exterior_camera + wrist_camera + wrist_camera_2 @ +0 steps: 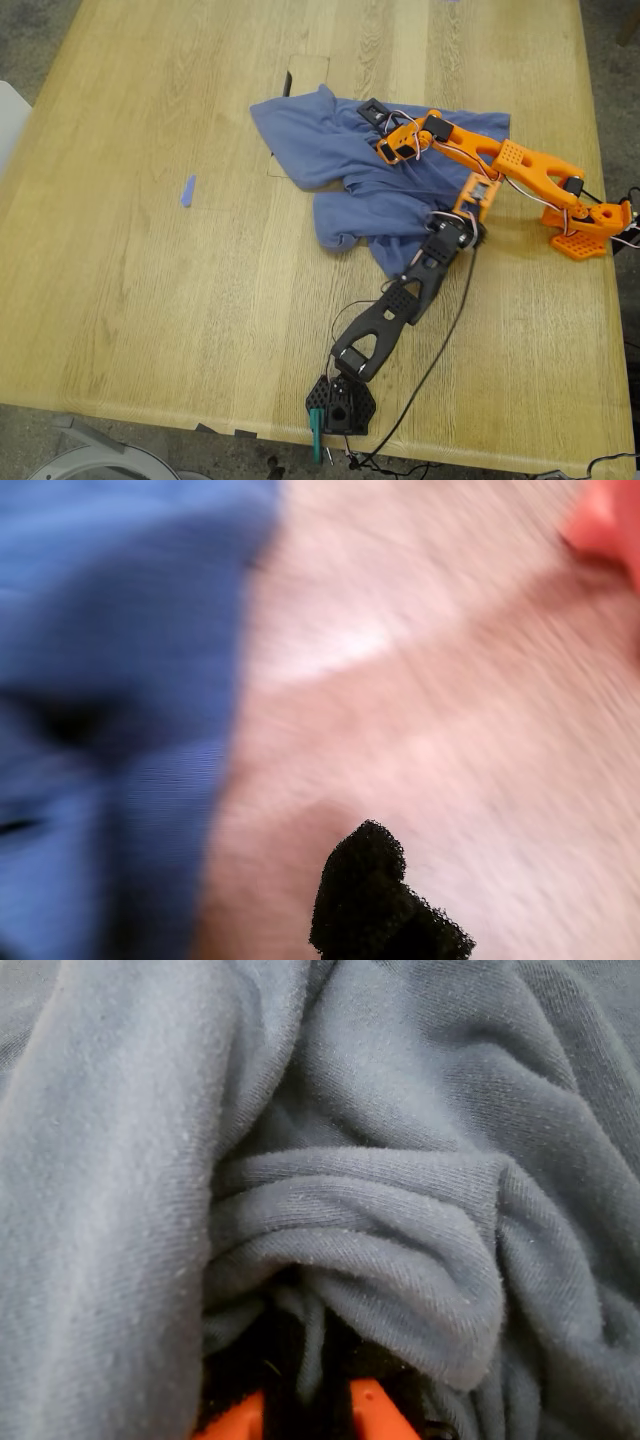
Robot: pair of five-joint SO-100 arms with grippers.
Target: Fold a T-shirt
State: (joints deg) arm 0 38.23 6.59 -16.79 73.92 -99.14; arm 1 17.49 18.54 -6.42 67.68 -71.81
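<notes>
Slate-blue cloth, one item: the T-shirt (350,175), lying crumpled and bunched on the light wooden desk (150,300), toward the exterior view's upper right of centre, with folds heaped over one another and no print showing. Orange arm (520,170), base at the exterior view's right edge, reaches across the cloth; my second gripper (385,125) sits at the shirt's upper middle. In the second wrist view the T-shirt (350,1220) fills the picture, and a thick fold is gathered between the two orange fingertips (372,1410), so these jaws are closed on the cloth. Black arm (400,300), base at the exterior view's lower edge, stretches up to the shirt's lower right border. My first gripper (462,222) lies there, at the hem. The first wrist view is blurred: the T-shirt (110,680) lies to one side over bare wood, and one black fingertip (375,900) shows apart from the cloth; whether those jaws are wide or narrow cannot be told. Small blue scrap (188,190) rests on the desk, well apart from the shirt, toward the exterior view's left.
</notes>
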